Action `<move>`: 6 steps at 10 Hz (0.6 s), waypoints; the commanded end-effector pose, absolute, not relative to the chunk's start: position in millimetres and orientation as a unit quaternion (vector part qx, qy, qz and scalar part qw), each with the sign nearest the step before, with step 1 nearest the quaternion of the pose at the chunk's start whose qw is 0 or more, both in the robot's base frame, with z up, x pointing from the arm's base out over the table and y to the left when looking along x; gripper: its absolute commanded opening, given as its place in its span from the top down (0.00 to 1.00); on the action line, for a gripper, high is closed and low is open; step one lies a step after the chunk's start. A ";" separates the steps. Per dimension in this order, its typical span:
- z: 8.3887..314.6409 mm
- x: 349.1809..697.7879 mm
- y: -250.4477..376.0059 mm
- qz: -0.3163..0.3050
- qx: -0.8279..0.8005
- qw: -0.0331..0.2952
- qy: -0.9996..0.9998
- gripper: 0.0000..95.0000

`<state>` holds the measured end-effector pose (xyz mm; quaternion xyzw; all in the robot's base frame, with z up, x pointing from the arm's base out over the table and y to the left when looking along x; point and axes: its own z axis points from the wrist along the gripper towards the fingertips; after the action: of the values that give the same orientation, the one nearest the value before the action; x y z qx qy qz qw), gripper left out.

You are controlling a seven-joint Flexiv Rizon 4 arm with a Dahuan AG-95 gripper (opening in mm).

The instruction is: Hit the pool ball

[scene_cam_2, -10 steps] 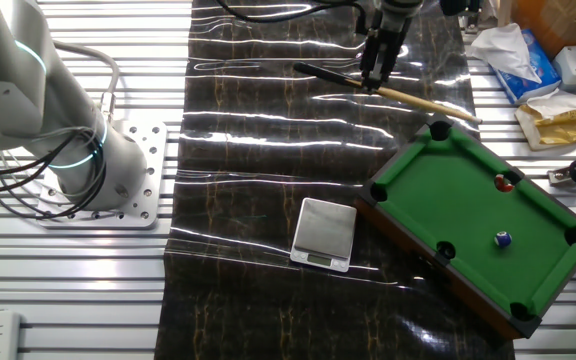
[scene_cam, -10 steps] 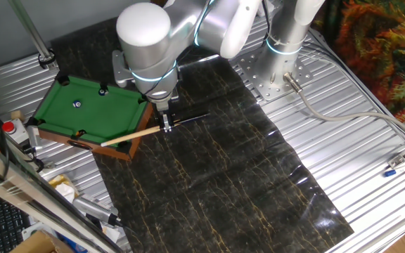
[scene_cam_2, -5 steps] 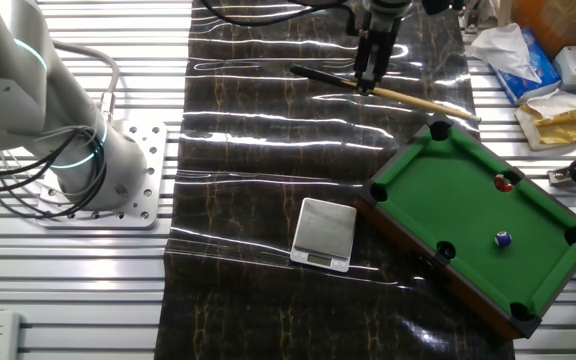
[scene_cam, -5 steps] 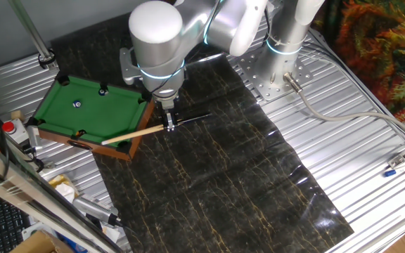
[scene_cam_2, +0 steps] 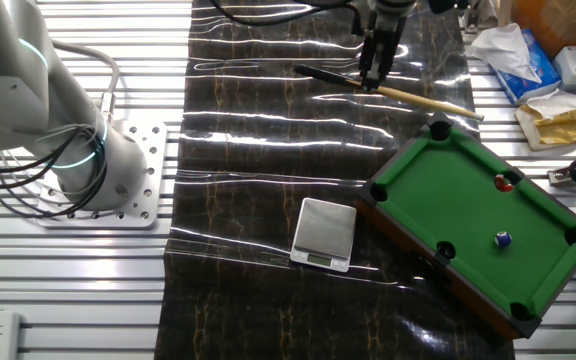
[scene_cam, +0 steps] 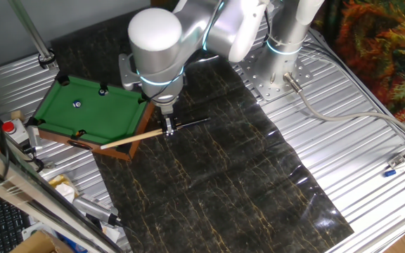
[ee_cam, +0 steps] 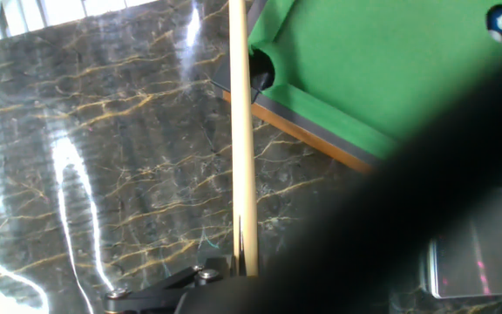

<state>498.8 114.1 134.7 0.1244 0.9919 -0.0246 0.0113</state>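
- We are looking at a small blue pool ball with a white spot [scene_cam_2: 502, 239], sitting on the green felt of a miniature wooden-framed pool table [scene_cam_2: 473, 195]; in the hand view the ball [ee_cam: 500, 21] is showing at the far top right corner, and in one fixed view it is a tiny dot [scene_cam: 76, 105] on the felt toward the far end of the table [scene_cam: 111, 116].
- The ball is lying well apart from everything else — nothing is touching it.
- A long pale wooden cue stick with a dark butt [scene_cam: 132, 138] is lying slanted, its light shaft passing along the table's near corner and its black end resting out on the dark marbled mat [scene_cam: 216, 183].
- In the other fixed view the cue [scene_cam_2: 423, 101] is running just beside the corner pocket, outside the rail.
- Our two-finger gripper [scene_cam: 169, 127] is pointing straight down over the mat — its narrow fingers are pinched together on the cue where the pale shaft meets the dark butt [scene_cam_2: 368, 82].
- In the hand view the shaft [ee_cam: 241, 131] is running straight up from between the fingers, past a black corner pocket [ee_cam: 261, 70].
- A flat silver digital scale [scene_cam_2: 325, 234] is lying on the mat near the table's other corner.
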 end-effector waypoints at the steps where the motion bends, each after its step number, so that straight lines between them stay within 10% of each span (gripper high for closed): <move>1: 134.0 500.1 114.4 -0.026 0.123 0.015 0.992 1.00; 6: 136.9 498.1 111.9 -0.023 0.128 0.016 0.991 1.00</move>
<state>497.3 111.3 138.2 0.1285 0.9913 -0.0247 0.0154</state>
